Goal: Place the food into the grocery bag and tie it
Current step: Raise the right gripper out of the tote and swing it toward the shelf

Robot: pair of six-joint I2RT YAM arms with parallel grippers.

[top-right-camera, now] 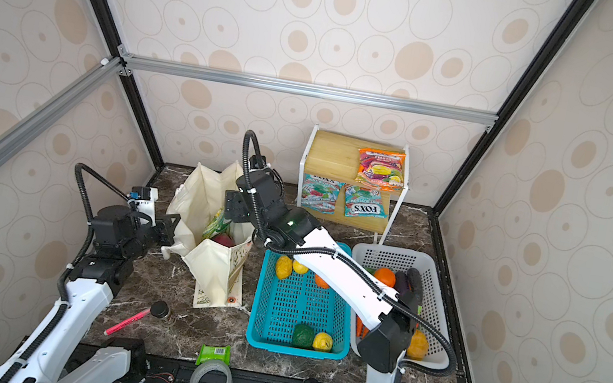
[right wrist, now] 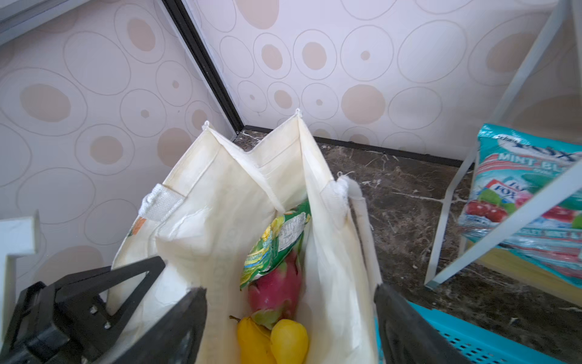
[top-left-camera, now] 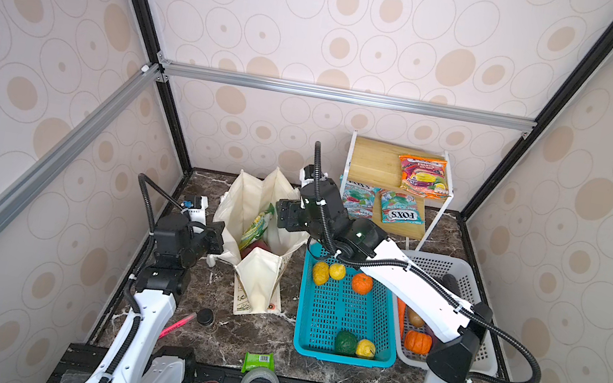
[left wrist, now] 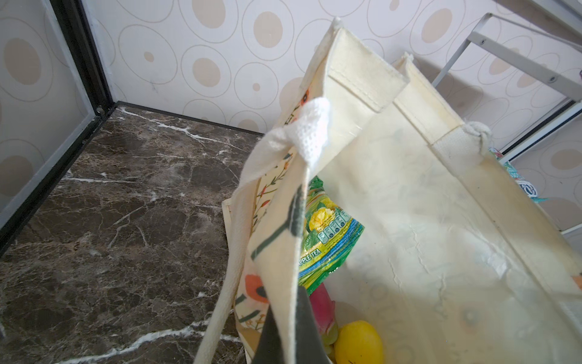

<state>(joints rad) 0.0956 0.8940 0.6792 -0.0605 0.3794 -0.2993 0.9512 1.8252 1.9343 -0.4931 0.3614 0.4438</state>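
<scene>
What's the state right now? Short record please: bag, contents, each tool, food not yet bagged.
bag: grocery bag upright, mouth open, handles untied
inside: green packet, dragon fruit, yellow fruits
left tool: shut on the grocery bag's rim
right tool: open, empty, above the bag's mouth
not yet bagged: fruit in blue basket, vegetables in white basket, orange packet and mint packets on shelf

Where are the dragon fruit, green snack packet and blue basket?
dragon fruit point(right wrist: 274, 290): right wrist view, pink body.
green snack packet point(right wrist: 273, 245): right wrist view, printed face.
blue basket point(top-left-camera: 343, 316): in a top view, bare mesh floor.
</scene>
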